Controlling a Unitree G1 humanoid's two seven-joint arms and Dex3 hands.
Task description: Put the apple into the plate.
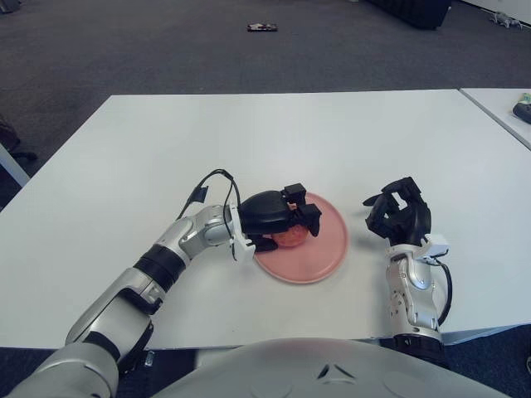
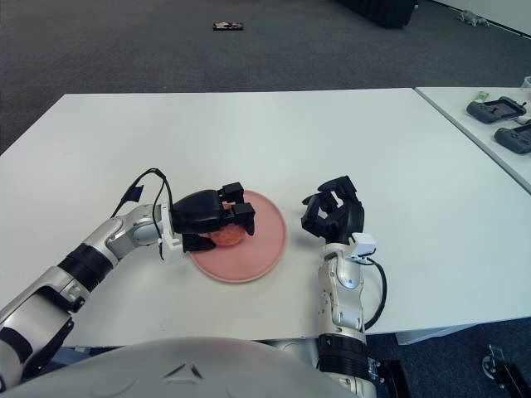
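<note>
1. Curling over the left part of the pink plate (image 1: pixel 319 253), the left hand (image 1: pixel 278 215) has its black fingers (image 1: pixel 305 217) wrapped around the apple (image 1: pixel 289 237), grasping it from above and from the sides.
2. Only a small reddish patch of the apple shows beneath the palm and between the fingers; it sits low over the plate's surface, within the rim, though whether it touches the plate cannot be told.
3. The left forearm runs from the lower left of both views up to the plate, with a black cable (image 1: pixel 209 181) looping above the wrist.
4. The plate lies flat on the white counter (image 1: pixel 274 133), near the front edge and roughly in the middle between the two arms.
5. The right hand (image 1: pixel 398 211) shows to the right of the plate, apart from it, raised on an upright forearm, fingers curled in and holding nothing.
6. Dark devices (image 2: pixel 495 109) lie on a neighbouring white table at the far right, and a small dark object (image 1: pixel 261 26) lies on the grey floor beyond the counter.
7. No brand, label or writing can be read anywhere.
</note>
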